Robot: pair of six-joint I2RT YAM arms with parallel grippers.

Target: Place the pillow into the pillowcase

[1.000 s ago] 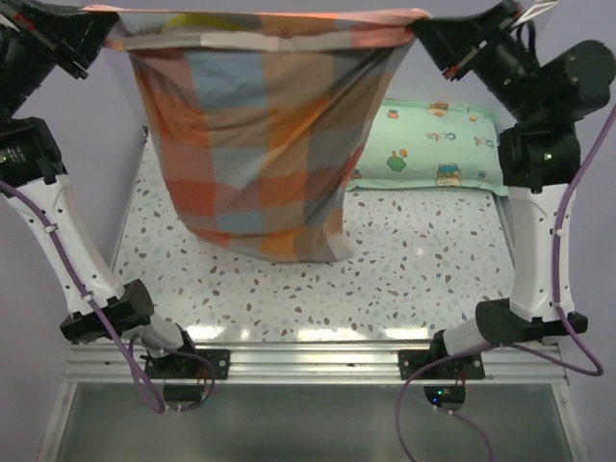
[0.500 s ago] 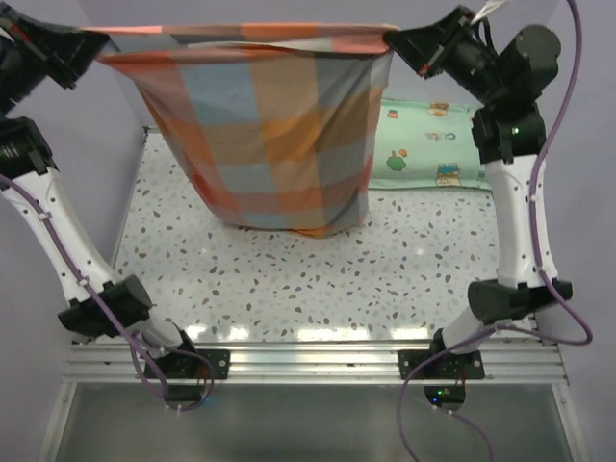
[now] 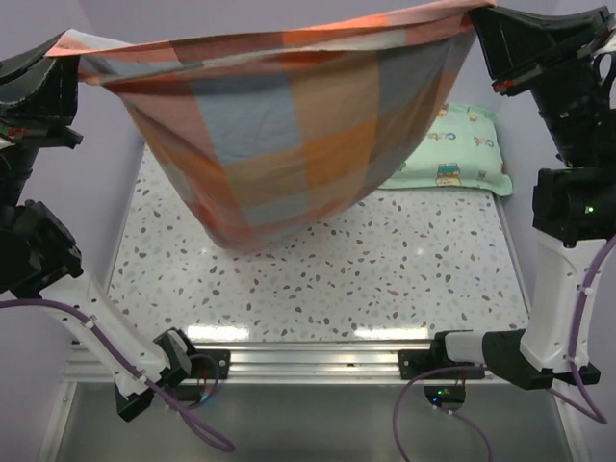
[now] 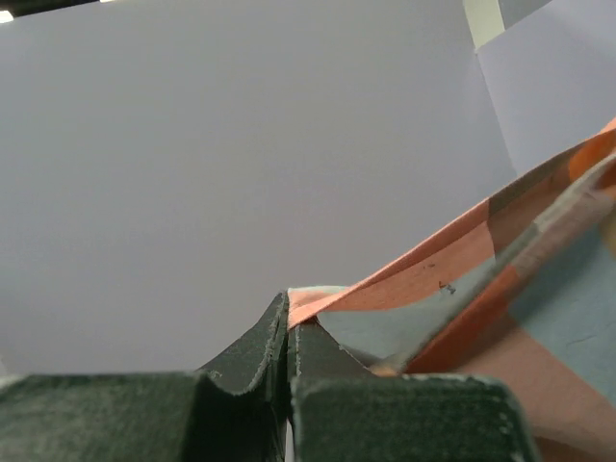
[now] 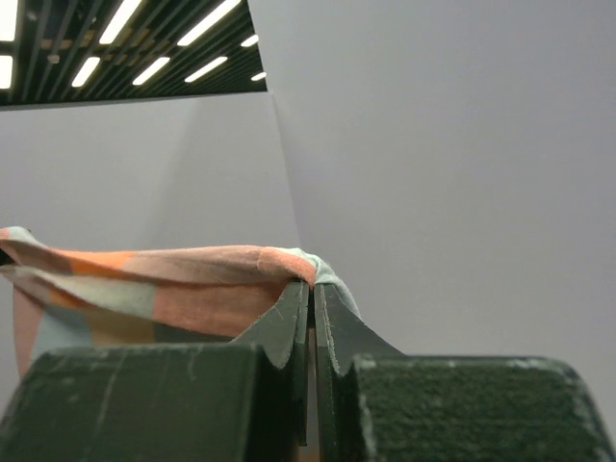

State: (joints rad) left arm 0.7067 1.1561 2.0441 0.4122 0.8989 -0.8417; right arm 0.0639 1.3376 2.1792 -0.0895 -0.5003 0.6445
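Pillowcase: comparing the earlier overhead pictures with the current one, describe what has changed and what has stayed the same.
The left tool and right tool moved apart, stretching the pillowcase wider; its right corner now sits higher. Both tools stay shut on its corners; the mint-green pillow has not moved.

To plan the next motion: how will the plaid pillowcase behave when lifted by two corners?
Probably floppy: the pillowcase sags in a deep belly between its two pinched corners. Likely light enough, since closed jaws hold it by thin edges alone. Hanging so, it may swing.
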